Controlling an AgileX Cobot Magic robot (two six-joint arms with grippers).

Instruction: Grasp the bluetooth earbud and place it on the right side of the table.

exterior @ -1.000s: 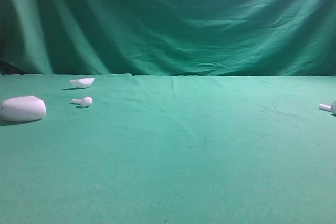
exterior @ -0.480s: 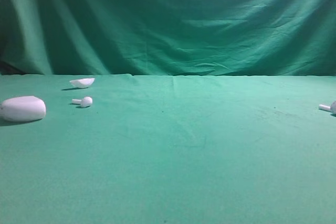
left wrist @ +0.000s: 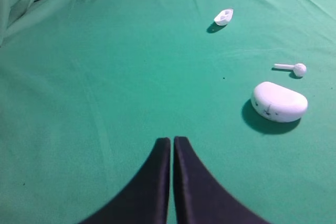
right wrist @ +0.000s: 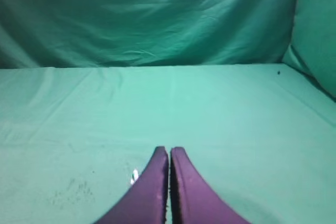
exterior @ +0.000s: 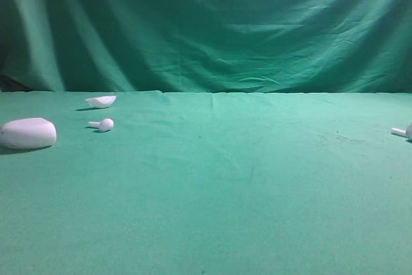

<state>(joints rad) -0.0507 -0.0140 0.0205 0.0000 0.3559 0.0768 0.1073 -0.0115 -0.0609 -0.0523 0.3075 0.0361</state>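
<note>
A tiny white bluetooth earbud (exterior: 400, 132) lies on the green table (exterior: 244, 210) at the far right edge of the exterior view, its head cut off by the frame. No dark mark shows at this size. Neither gripper appears in that view. In the left wrist view my left gripper (left wrist: 171, 139) is shut with nothing between its dark fingers, low over bare cloth. My right gripper (right wrist: 169, 149) is shut and empty too. A small white sliver (right wrist: 134, 176) peeks out beside its left finger; I cannot tell what it is.
At the left lie a plain white earbud (exterior: 103, 124) (left wrist: 292, 68), a white pebble-shaped case (exterior: 28, 133) (left wrist: 279, 102) and a small white shell-like piece (exterior: 101, 101) (left wrist: 224, 16). A green backdrop (exterior: 206, 24) hangs behind the table.
</note>
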